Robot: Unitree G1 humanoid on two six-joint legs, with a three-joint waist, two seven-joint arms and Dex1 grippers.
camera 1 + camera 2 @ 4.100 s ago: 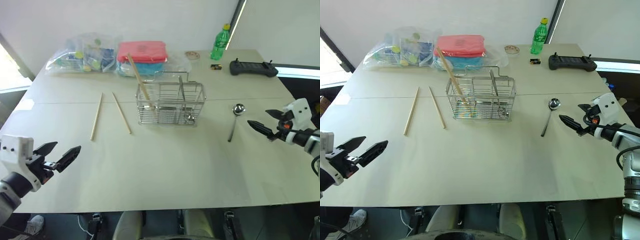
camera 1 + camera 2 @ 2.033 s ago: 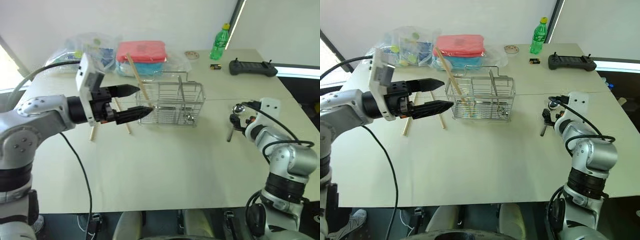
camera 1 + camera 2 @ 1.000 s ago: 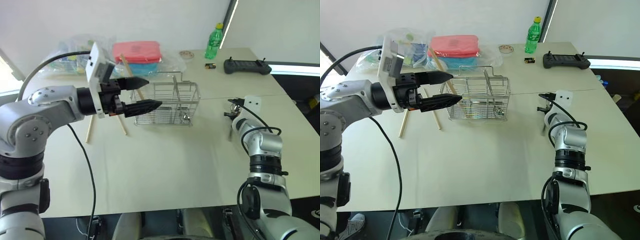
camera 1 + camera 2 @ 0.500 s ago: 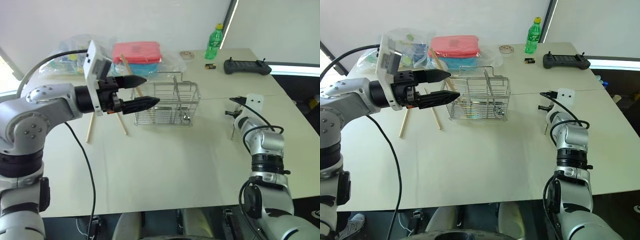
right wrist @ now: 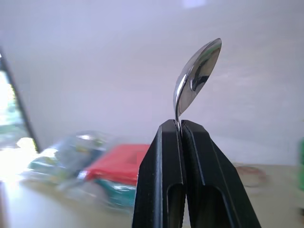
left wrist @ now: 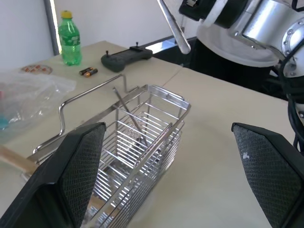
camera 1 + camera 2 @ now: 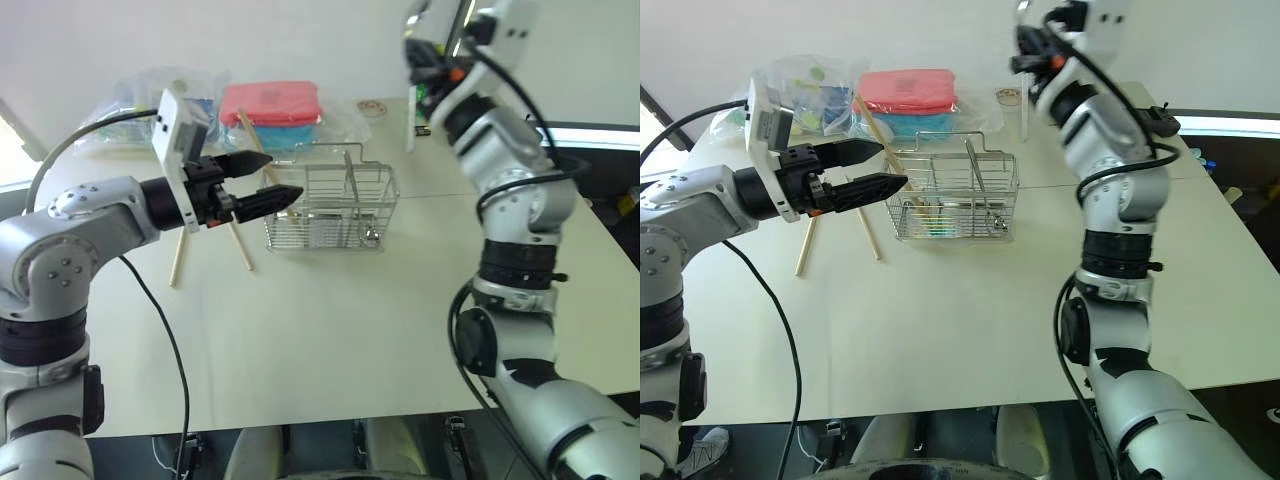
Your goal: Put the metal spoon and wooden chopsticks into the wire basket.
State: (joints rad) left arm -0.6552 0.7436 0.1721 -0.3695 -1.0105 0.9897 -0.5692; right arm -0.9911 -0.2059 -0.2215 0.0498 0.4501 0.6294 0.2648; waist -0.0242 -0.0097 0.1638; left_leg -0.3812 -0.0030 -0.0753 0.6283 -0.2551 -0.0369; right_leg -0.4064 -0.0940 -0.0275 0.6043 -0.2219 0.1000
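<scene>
- The worktop (image 7: 330, 330) is a pale beige rectangular surface with a seam line across its middle; a plain white wall stands behind it, and a dark vertical strip runs down that wall near the far right corner.
- The wire basket (image 7: 333, 207) stands upright near the middle of the worktop. One of the wooden chopsticks (image 7: 252, 133) leans inside its left end, tip rising above the rim.
- Two more chopsticks (image 7: 180, 255) lie flat on the worktop to the left of the basket, slightly apart from each other.
- The left tool (image 7: 262, 177) is level, just left of the basket, fingers spread wide and holding nothing.
- The right tool (image 5: 179, 124) is raised high above the far right of the basket, fingers pressed together on the neck of the metal spoon (image 5: 195, 77), bowl uppermost and handle hanging downward.
- Along the far edge lie clear plastic bags (image 7: 160, 105), a red and teal stack (image 7: 272, 108), a green bottle (image 6: 70, 39), two small batteries (image 6: 88, 71) and a black controller (image 6: 126, 55).
</scene>
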